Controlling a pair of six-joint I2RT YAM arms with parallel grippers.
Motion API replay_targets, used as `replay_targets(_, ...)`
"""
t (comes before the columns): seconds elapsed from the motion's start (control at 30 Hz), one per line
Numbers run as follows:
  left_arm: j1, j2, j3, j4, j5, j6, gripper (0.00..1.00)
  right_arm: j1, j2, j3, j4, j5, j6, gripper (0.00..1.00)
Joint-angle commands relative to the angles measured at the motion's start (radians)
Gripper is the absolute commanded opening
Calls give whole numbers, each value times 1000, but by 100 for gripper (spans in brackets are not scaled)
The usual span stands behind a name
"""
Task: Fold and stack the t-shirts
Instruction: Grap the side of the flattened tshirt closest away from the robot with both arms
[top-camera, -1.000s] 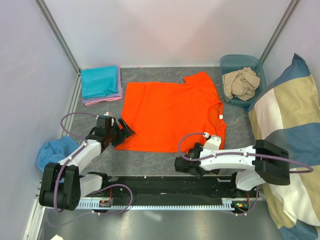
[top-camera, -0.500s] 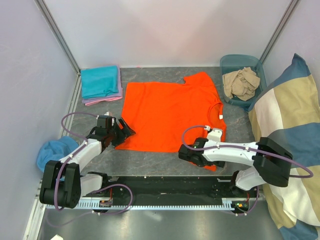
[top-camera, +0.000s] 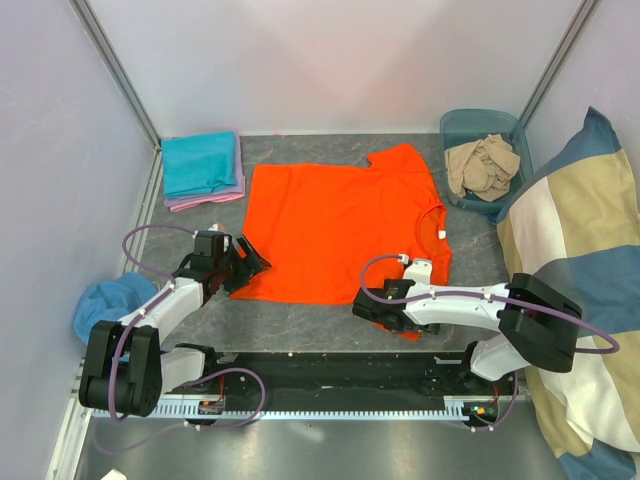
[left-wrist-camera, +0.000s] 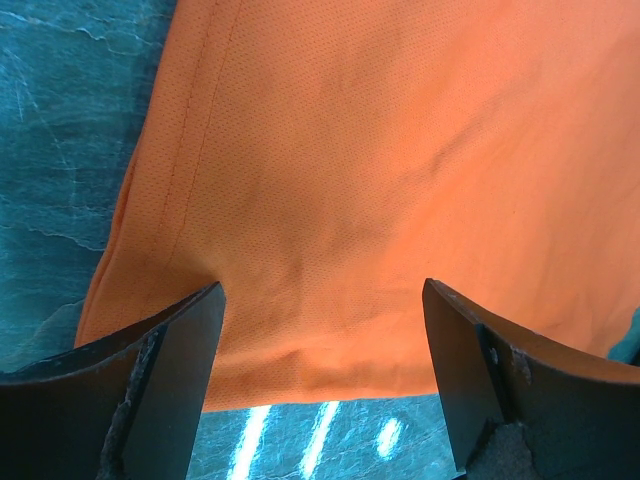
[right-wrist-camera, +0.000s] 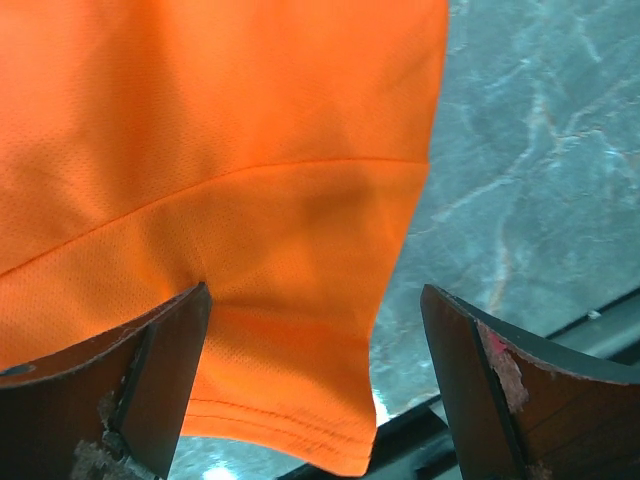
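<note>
The bright orange t-shirt lies spread flat in the middle of the table, its white neck label to the right. My left gripper is open at the shirt's near left corner; in the left wrist view the hem lies between the left gripper's fingers. My right gripper is open over the near sleeve; the sleeve lies between the right gripper's fingers. A folded teal tee lies on a pink-lilac one at the back left. Beige tees sit in a bin.
A teal bin stands at the back right. A big blue-and-beige cushion fills the right side. A crumpled blue cloth lies at the left wall. The black rail runs along the near edge.
My right gripper has moved only a little at the shirt's near sleeve, which now shows under the arm. The left arm has not moved.
</note>
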Motion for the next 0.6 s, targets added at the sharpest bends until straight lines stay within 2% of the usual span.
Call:
replay_targets(0.0, 2, 2, 11, -2, -21, 8, 88, -1, 15, -12, 126, -113, -42, 97)
replay_targets(0.37, 1, 13, 6, 7, -10, 2, 88, -21, 106, 20, 211, -100, -100, 98)
replay_targets(0.57, 1, 14, 5, 11, -5, 0, 88, -61, 69, 38, 179, -41, -132, 98)
